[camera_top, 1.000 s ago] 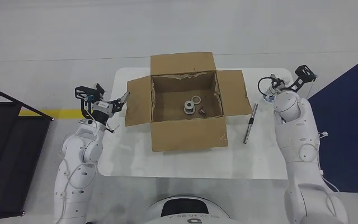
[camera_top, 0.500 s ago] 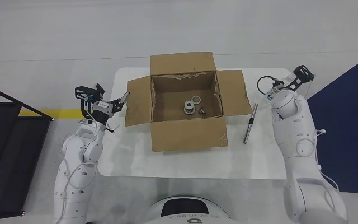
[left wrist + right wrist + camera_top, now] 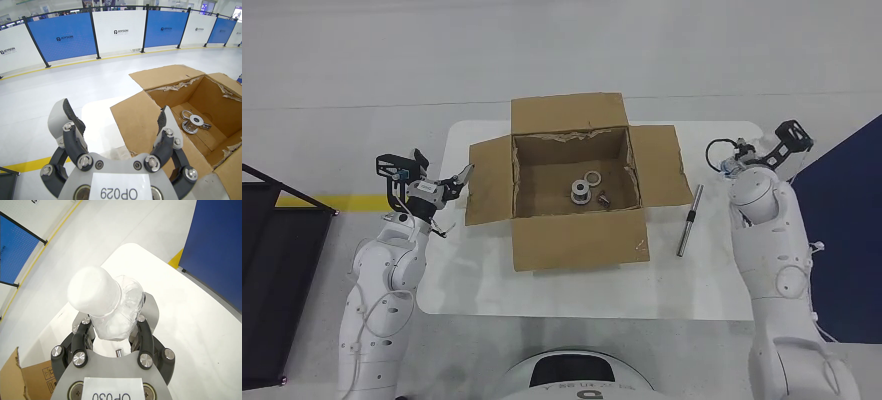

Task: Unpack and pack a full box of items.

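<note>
Looking down from the top view, an open cardboard box [image 3: 579, 240] sits mid-table on the white table [image 3: 542, 290], its four flaps spread flat. On its floor lie a flanged metal piece [image 3: 581, 191], a metal ring [image 3: 593, 178] touching it on the far side, and a small metal block [image 3: 604, 197] just to the right. A metal rod [image 3: 688, 220] lies on the table right of the box, just beside the right flap. The left gripper [image 3: 458, 183] hangs at the table's left edge, just beside the left flap. The right gripper [image 3: 749, 148] is near the far right corner, with something pale and small between its fingers.

From the left wrist view, the left gripper is released, its ribbed pads wide apart with nothing between them. Past them the box's torn inner lining and the drilled side of the flanged piece come out clearly.

From the right wrist view, the pale thing proves to be a clear bottle [image 3: 130, 298] with a rounded white cap [image 3: 94, 289]. The right gripper is clenched on its body, cap pointing away from the wrist, above the table's far right corner. One end of the rod peeks out beneath the bottle.
</note>
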`<state>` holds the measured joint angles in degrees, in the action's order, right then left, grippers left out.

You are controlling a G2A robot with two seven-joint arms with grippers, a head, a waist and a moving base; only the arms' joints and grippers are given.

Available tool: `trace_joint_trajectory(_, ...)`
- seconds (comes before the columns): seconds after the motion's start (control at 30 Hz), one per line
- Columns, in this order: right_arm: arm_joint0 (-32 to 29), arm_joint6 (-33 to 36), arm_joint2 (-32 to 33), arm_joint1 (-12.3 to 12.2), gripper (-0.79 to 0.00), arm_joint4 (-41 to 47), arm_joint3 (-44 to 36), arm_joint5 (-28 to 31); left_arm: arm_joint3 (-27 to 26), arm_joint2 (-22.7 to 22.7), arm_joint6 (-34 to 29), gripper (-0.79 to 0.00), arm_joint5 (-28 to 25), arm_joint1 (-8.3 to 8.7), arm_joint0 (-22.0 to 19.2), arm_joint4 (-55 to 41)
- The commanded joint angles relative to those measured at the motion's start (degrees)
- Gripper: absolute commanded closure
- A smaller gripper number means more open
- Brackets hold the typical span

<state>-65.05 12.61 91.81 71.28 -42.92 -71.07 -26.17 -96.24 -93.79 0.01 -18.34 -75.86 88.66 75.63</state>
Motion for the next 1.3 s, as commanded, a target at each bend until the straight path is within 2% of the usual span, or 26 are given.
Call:
trace_joint_trajectory(0.0, -3.67, -1.71, 1.39, 0.00, 0.000, 1.52, -5.33, 1.03, 0.00, 0.00, 0.00, -0.785, 0.00, 0.00, 0.00, 0.00)
trace_joint_trajectory(0.17, -12.16, -3.98, 5.08, -0.02, 0.000, 6.40, -17.59, 6.91, 0.00, 0.00, 0.00, -0.785, 0.00, 0.00, 0.00, 0.00)
trace_joint_trajectory(0.37, -23.87, -3.32, 9.67, 0.00, 0.000, 15.48, -31.91, 20.21, 0.00, 0.00, 0.00, -0.785, 0.00, 0.00, 0.00, 0.00)
trace_joint_trajectory(0.43, -27.19, -0.81, 10.22, -0.08, 0.000, 18.19, -35.63, 26.13, 0.00, 0.00, 0.00, -0.785, 0.00, 0.00, 0.00, 0.00)
trace_joint_trajectory(0.57, -31.89, 8.86, 10.21, -0.71, 0.000, 20.05, -41.88, 38.40, 0.00, 0.00, 0.00, -0.785, 0.00, 0.00, 0.00, 0.00)
trace_joint_trajectory(0.77, -34.26, 12.83, 7.17, -0.99, 0.000, 16.45, -49.66, 41.47, 0.00, 0.00, 0.00, -0.785, 0.00, 0.00, 0.00, 0.00)
trace_joint_trajectory(1.0, -34.31, 17.69, 1.04, -1.23, 0.000, 10.23, -56.65, 39.66, 0.00, 0.00, 0.00, -0.785, 0.00, 0.00, 0.00, 0.00)
trace_joint_trajectory(1.27, -25.42, 22.90, -10.79, -0.97, 0.000, 1.19, -53.32, 33.01, 0.00, 0.00, 0.00, -0.785, 0.00, 0.00, 0.00, 0.00)
